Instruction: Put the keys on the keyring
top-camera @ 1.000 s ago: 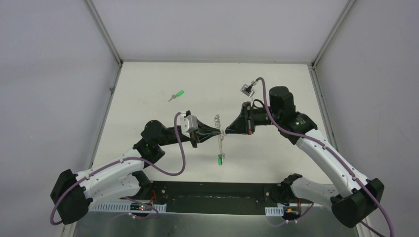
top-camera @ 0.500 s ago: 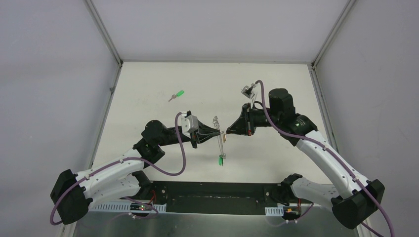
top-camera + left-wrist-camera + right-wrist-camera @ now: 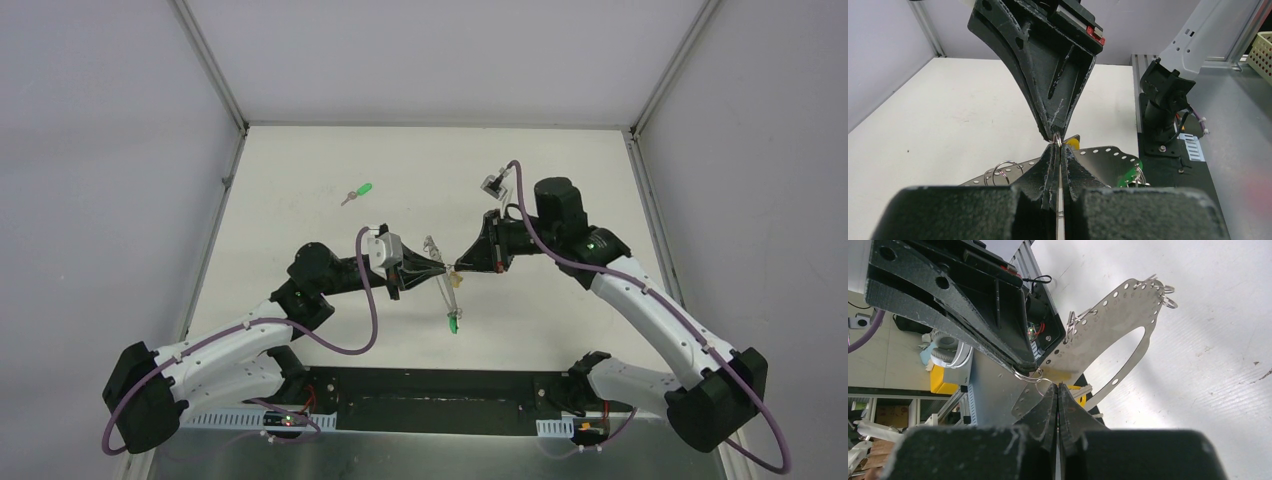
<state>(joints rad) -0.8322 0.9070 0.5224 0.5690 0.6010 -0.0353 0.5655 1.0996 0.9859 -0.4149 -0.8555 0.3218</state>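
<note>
At the clenched right tool's (image 3: 461, 267) tip, in the left tool's (image 3: 442, 267) pinch: the keyring (image 3: 441, 283), green key (image 3: 454, 324) dangling.

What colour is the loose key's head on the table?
Green; the key shows best in the top view.

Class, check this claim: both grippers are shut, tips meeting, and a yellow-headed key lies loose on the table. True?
No: the loose key is green-headed, not yellow; the top external view shows it. The left gripper and right gripper are shut, tips meeting.

Bright even light, soft shadows, near wrist foregrounds blurred
</note>
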